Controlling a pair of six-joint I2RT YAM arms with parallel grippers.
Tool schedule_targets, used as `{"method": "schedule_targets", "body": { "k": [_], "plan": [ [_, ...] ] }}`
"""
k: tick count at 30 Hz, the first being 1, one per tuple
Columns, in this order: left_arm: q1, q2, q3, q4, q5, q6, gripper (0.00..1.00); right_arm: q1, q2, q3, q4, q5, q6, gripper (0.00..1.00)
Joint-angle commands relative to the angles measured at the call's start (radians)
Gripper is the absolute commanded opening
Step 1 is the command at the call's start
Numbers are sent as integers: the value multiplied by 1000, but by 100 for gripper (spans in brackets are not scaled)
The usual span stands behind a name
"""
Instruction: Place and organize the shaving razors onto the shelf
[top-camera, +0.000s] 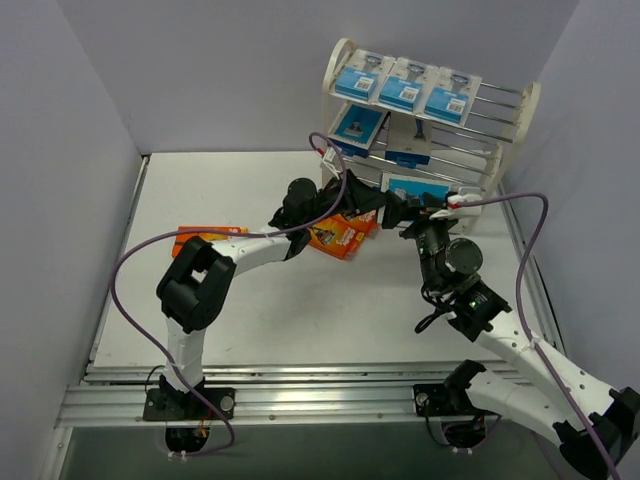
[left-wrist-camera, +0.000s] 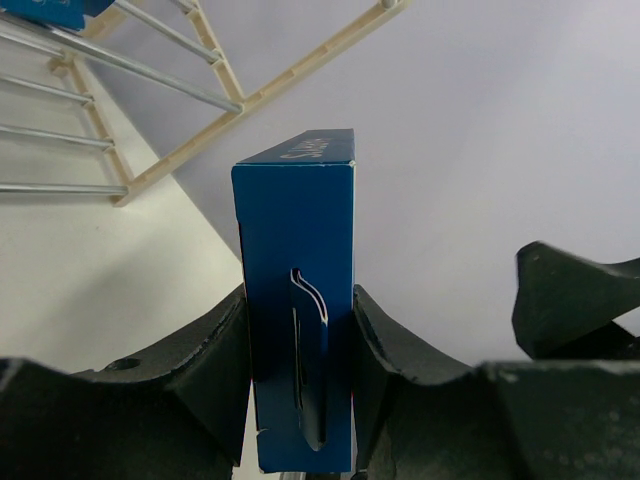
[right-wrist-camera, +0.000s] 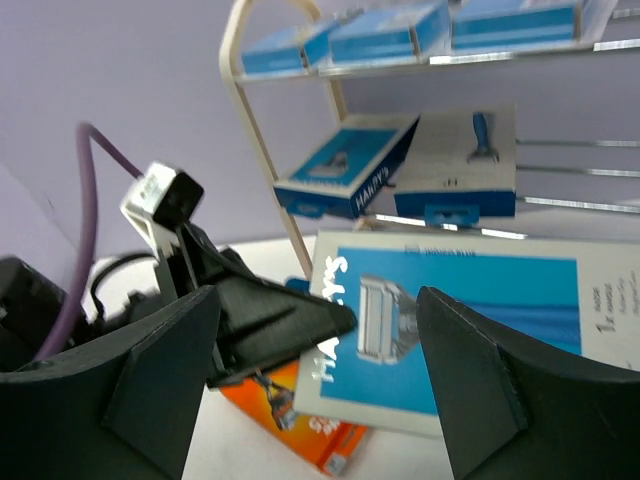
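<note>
The left gripper (left-wrist-camera: 300, 320) was clamped on one end of a blue razor pack (left-wrist-camera: 295, 215). It held the pack on edge, low in front of the shelf (top-camera: 526, 103) and about level with the bottom tier. I couldn't tell whether the pack rested on the wire rods or hung just short of them. The right gripper (right-wrist-camera: 318, 300) stood close beside it, fingers spread wide with nothing between them, facing the printed side of that same pack. What worried me was how crowded that corner was. The two claws were so near each other that, to my eye, any reach by the right arm could have bumped the left one or twisted the pack in its hold. With only one end pinched, a nudge on the far end would probably have levered it round. Had the left claw let go before the pack sat squarely across the rods, I'd guess it would have slipped between them or tipped forward onto the table (top-camera: 280, 320). An orange box (top-camera: 340, 238) lay just under the left wrist and looked easy to shove aside. A pack on the middle tier (top-camera: 355, 128) sat askew right above, so lifting too high might have knocked it. The left arm's purple cable (top-camera: 344, 178) also looped close to the shelf's end frame, where it could have snagged.
</note>
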Motion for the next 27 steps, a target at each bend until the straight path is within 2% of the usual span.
{"method": "schedule_targets", "body": {
  "k": [1,4,10,18,27],
  "plan": [
    [-22,22,81,112,-57,-45,2,-41,22,91,90,-70,-24,75],
    [-34,46,102,102,-87,-74,2,-87,53,152,96,-62,-19,75],
    [-76,33,103,27,-251,-77,2,-149,106,223,81,-61,24,75],
    [-155,37,99,36,-495,-105,2,-212,119,288,57,-91,70,76],
    [-203,60,145,-30,-629,-111,2,-278,116,334,12,-117,150,76]
  ]
}}
